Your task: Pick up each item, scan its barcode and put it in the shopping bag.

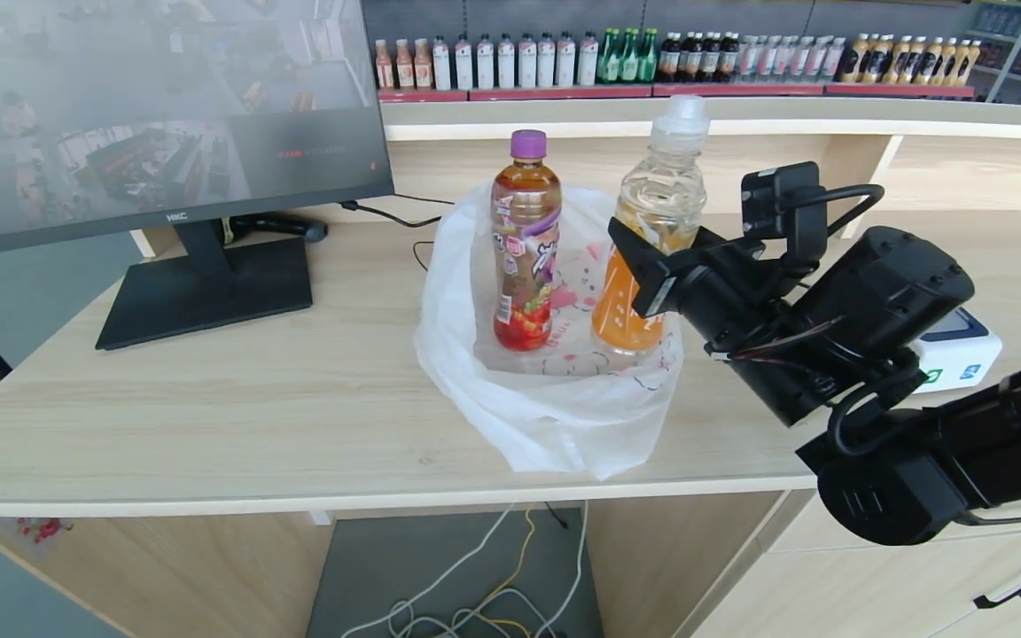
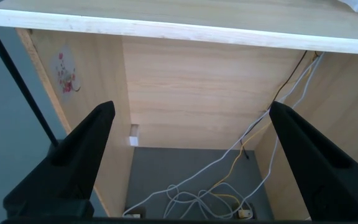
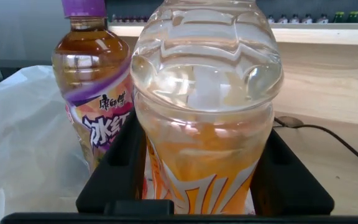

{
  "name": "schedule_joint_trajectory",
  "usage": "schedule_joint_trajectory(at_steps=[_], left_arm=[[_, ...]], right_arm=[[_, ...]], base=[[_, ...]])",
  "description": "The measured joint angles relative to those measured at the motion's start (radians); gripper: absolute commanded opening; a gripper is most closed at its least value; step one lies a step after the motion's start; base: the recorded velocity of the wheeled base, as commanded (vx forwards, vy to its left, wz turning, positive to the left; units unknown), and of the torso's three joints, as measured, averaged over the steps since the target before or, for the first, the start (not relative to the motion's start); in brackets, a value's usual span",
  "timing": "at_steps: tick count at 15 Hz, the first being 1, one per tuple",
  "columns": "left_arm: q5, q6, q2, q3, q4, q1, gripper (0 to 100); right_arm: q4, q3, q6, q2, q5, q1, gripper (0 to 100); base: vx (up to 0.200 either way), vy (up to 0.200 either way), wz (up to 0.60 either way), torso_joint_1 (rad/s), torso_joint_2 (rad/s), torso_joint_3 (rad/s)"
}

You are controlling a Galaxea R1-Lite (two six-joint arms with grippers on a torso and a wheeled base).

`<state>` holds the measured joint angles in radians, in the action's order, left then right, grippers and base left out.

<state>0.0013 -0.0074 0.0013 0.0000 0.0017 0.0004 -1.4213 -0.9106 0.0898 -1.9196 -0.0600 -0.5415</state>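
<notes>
A white plastic shopping bag lies open on the wooden counter. Two bottles stand upright inside it: a purple-capped tea bottle and, to its right, a clear bottle with an orange label. My right gripper comes in from the right and is shut on the orange-label bottle, one black finger on each side of its body. Beside it the tea bottle stands free. My left gripper hangs open below the counter's front edge, holding nothing.
A monitor on a black stand occupies the counter's left rear, with a black handheld device behind it. A white box-shaped device sits at the right. Cables lie on the floor under the counter.
</notes>
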Motion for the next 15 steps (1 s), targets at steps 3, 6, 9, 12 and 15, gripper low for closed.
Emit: schedule_joint_trajectory(at_steps=[3,6,9,12,15], left_arm=[[0.0,0.0,0.0,0.0,0.0,0.001,100],[0.0,0.0,0.0,0.0,0.0,0.001,100],[0.0,0.0,0.0,0.0,0.0,0.001,100],[0.0,0.0,0.0,0.0,0.0,0.001,100],[0.0,0.0,0.0,0.0,0.0,0.001,100]], right_arm=[[0.001,-0.027,0.0,-0.028,-0.001,0.007,0],[0.001,-0.055,0.001,-0.061,-0.001,0.011,0],[-0.002,-0.077,0.002,-0.088,0.0,0.022,0],[0.0,-0.09,0.002,-0.104,0.0,0.033,0],[0.001,-0.094,0.002,-0.111,-0.001,0.034,0]], base=[[0.0,0.0,0.0,0.0,0.0,0.0],[0.0,0.0,0.0,0.0,0.0,0.0],[0.0,0.0,0.0,0.0,0.0,0.0],[0.0,0.0,0.0,0.0,0.0,0.0],[0.0,0.0,0.0,0.0,0.0,0.0]])
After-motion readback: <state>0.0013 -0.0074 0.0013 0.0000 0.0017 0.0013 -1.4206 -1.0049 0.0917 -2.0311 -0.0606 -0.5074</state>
